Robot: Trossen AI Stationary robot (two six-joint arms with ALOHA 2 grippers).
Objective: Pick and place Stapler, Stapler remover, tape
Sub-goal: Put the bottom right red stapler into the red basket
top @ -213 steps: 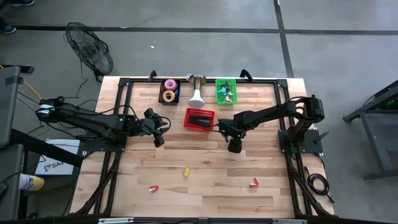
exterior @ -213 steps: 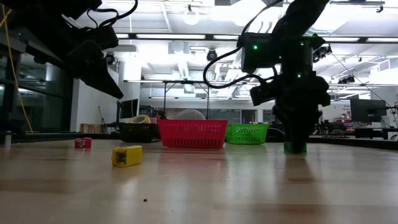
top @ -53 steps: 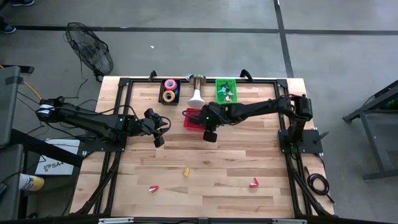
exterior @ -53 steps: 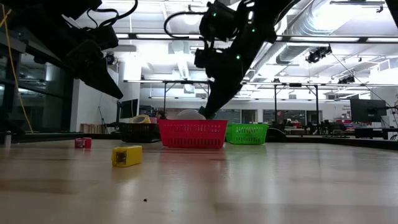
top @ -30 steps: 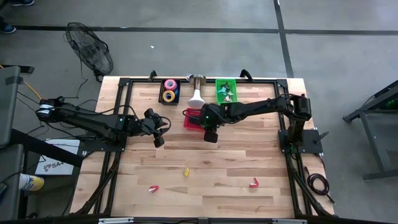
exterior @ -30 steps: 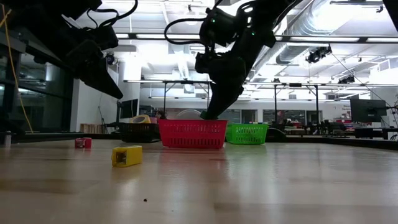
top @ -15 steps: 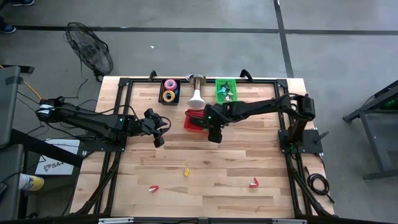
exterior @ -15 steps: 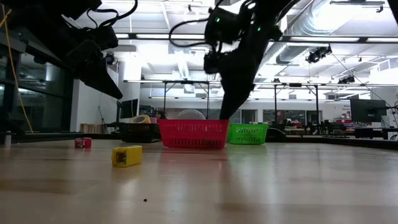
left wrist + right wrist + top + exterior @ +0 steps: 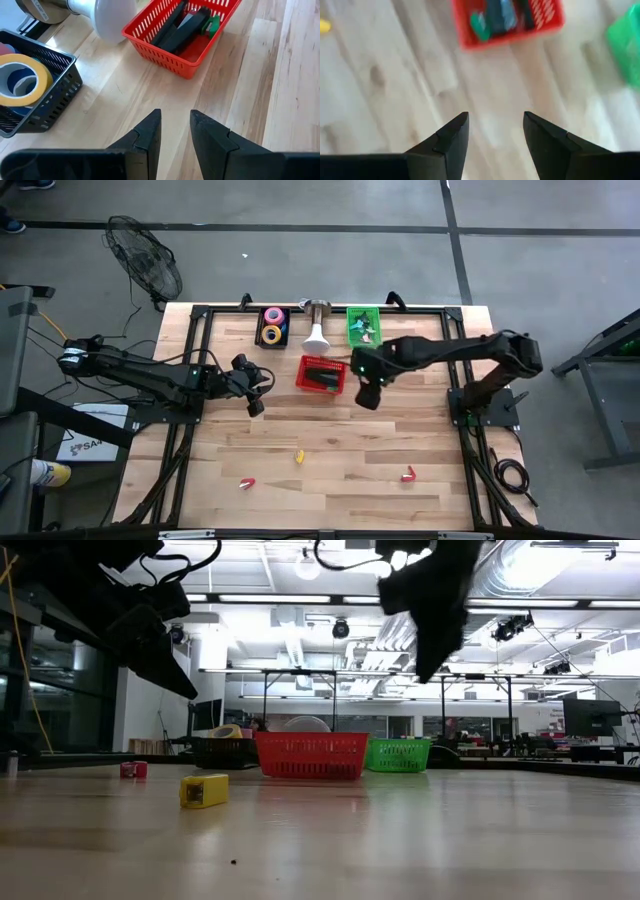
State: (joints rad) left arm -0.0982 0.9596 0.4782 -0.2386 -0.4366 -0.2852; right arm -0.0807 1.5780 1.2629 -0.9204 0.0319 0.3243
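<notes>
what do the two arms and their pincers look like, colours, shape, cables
Both arms are black, built of slim jointed links. The left pincer and right pincer each end in two dark, wedge-shaped fingers tapering to blunt tips. Black cables loop along the left arm, which has a white-marked base joint; the right arm shows a small green light.

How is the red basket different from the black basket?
The red basket holds dark staplers and one small green piece; the black basket holds rolls of tape, a yellow one on top. In the high view, the red basket sits nearer the table's middle, while the black basket is at the far edge. Both are slotted bins on the wooden table.
</notes>
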